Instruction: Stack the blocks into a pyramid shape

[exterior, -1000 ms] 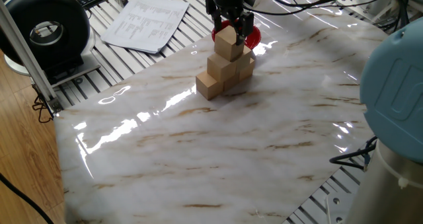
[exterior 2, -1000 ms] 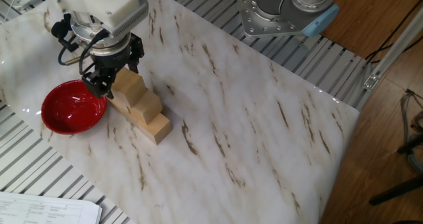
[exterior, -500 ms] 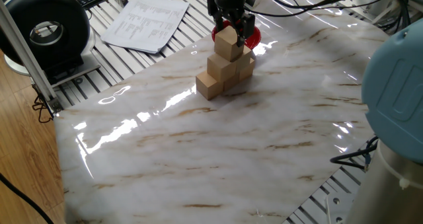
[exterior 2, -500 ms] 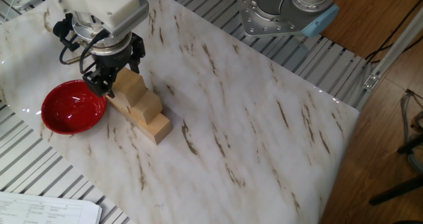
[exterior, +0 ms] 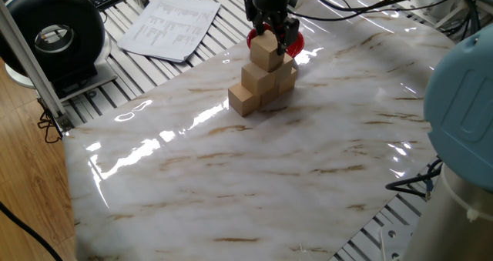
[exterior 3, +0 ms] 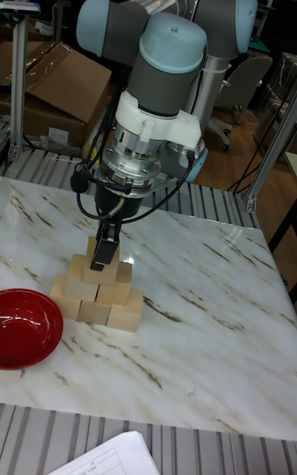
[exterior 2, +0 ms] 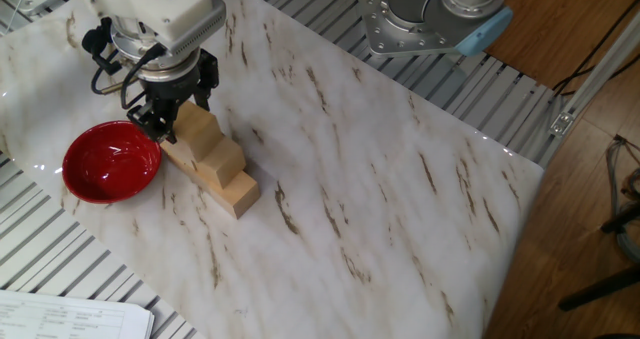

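Note:
The light-tan wooden blocks stand as a stepped stack on the marble table: a bottom row (exterior: pixel 245 99), a middle row (exterior 3: pixel 82 285) and one top block (exterior: pixel 266 53) (exterior 2: pixel 197 125) (exterior 3: pixel 106 269). My gripper (exterior: pixel 269 35) (exterior 2: pixel 172 117) (exterior 3: pixel 105 256) hangs straight over the top block. Its black fingers are spread on either side of that block's upper edge, and the gripper is open with the block resting on the stack. In the tall fixed view one finger (exterior 3: pixel 102 251) covers part of the top block.
A red bowl (exterior: pixel 297 42) (exterior 2: pixel 110 161) (exterior 3: pixel 25 326) sits right beside the stack, close to the gripper. Printed paper (exterior: pixel 169 24) and a black round device (exterior: pixel 54 38) lie beyond the table's far corner. The arm's base (exterior 2: pixel 430 19) stands at another edge.
The gripper has stayed at about the same height while the top block stayed in place on the stack. No block has shifted.

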Available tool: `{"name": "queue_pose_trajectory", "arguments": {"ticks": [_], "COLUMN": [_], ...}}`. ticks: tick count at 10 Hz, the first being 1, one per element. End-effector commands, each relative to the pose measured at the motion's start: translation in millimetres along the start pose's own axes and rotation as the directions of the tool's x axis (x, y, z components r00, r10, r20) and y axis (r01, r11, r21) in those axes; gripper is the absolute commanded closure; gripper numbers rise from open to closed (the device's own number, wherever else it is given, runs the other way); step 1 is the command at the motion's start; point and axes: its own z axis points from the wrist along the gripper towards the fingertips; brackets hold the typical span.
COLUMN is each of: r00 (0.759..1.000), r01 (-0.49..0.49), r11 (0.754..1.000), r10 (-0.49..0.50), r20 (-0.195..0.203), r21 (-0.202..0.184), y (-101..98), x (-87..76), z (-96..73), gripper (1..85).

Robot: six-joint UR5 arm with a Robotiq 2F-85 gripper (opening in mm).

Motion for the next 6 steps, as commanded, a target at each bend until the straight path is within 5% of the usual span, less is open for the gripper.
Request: {"name": "queue_pose_trajectory", "arguments": {"ticks": [1, 6], "r00": [1.000, 1.000], "r01": [-0.019, -0.023], "r11": [1.000, 1.000], "r10": [0.019, 0.023], "r20": [0.003, 0.011], "r21": [-0.003, -0.003], "y": [1.6, 2.9], "x": [0.1, -5.0], "z": [-0.3, 0.8], "gripper": [25.3, 25.3]}}
